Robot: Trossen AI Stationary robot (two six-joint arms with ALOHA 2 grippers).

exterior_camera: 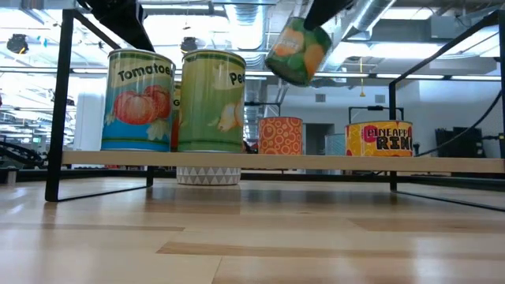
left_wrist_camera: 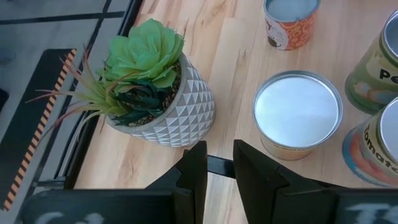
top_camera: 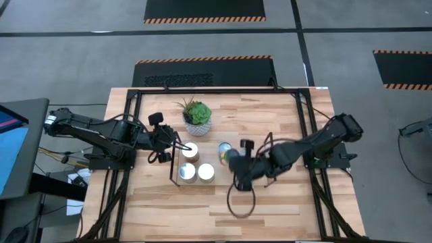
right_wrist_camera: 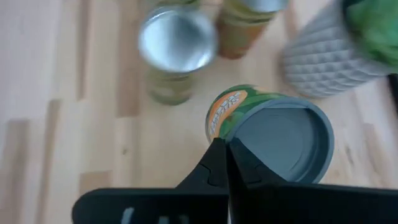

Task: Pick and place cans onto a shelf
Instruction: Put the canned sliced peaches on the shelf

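While my right fingers [right_wrist_camera: 227, 152] pinch a green can [right_wrist_camera: 273, 134] above the tabletop [top_camera: 270, 202], my left fingers [left_wrist_camera: 219, 163], slightly spread, wait at nine o'clock of the shelf [exterior_camera: 276, 162]

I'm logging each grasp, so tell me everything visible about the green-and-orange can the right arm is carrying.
The small round green-and-orange can has a printed green label with orange patches and a dull grey metal end with a raised rim. It hangs tilted in the air, above the level of the low light-wood shelf and touching no other can. The right gripper is its only contact, its dark fingers closed on the rim. From above it is mostly hidden under that gripper, right of the shelved tomato can.
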